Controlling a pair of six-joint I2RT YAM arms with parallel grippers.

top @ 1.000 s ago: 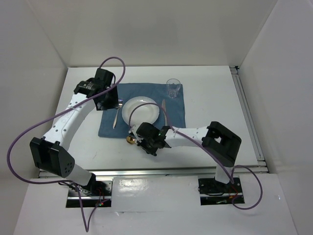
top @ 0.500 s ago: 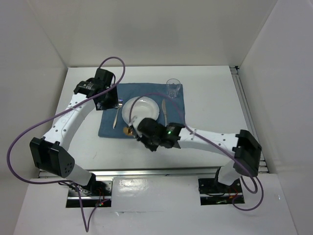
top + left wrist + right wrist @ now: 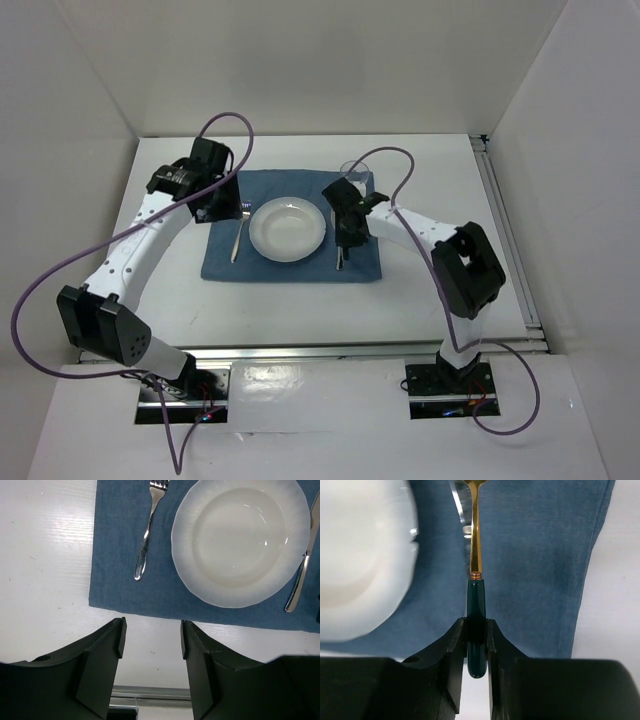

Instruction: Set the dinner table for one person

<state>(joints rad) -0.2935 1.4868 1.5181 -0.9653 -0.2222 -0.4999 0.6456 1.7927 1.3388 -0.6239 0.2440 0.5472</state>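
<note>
Gold-stemmed utensil, green handle clamped between right fingers; head cut off at frame top. Left fingers wide apart, empty. Glass partly hidden behind right arm.

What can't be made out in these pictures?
- Right wrist view: the gold utensil held in the right gripper runs off the top edge, so its head is unseen. The plate beside it is blurred.
- Top view: the right gripper covers most of the knife and part of the glass.
- Left wrist view: the knife's blade is cut off by the right edge.
</note>
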